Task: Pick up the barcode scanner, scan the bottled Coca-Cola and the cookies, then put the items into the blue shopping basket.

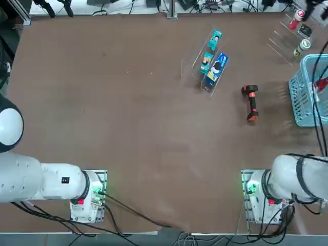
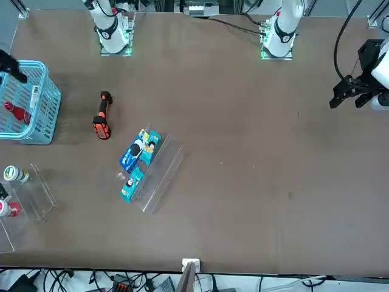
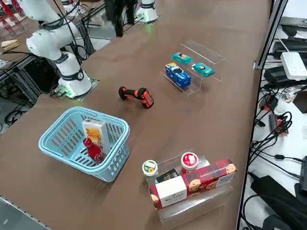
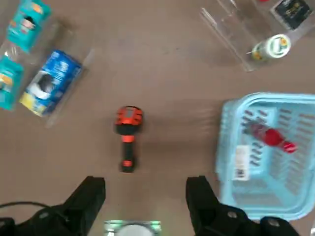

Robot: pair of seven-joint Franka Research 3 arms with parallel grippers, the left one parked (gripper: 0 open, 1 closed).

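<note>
Brown matte tabletop (image 1: 128,133), bare over most of its area, with cables trailing over its edges. Blue shopping basket (image 3: 57,143) stands near the table edge on the robot's right; inside it the cookies (image 3: 95,134) stand upright and the bottled Coca-Cola (image 3: 93,150) leans just beside the box, touching it as far as the right side view shows. Barcode scanner (image 1: 251,101) lies on its side on the bare table between the basket and a clear acrylic rack (image 1: 195,59), apart from both. That rack holds a dark blue packet (image 1: 217,68) and two teal packets (image 1: 214,39). A second clear rack (image 3: 201,203) near the basket carries a red cookie box (image 3: 194,187), two round-lidded containers (image 3: 150,168) and a small black item. Right gripper (image 4: 145,196) is raised above the table between the scanner and the arm's base, looking down on scanner and basket; its fingers (image 4: 91,196) are spread wide with nothing between them. In the side view it shows only as a dark blurred shape. Room: black cabling and power gear line the floor along the far table edge (image 3: 283,120), with a white device (image 3: 293,64) on a side bench.
</note>
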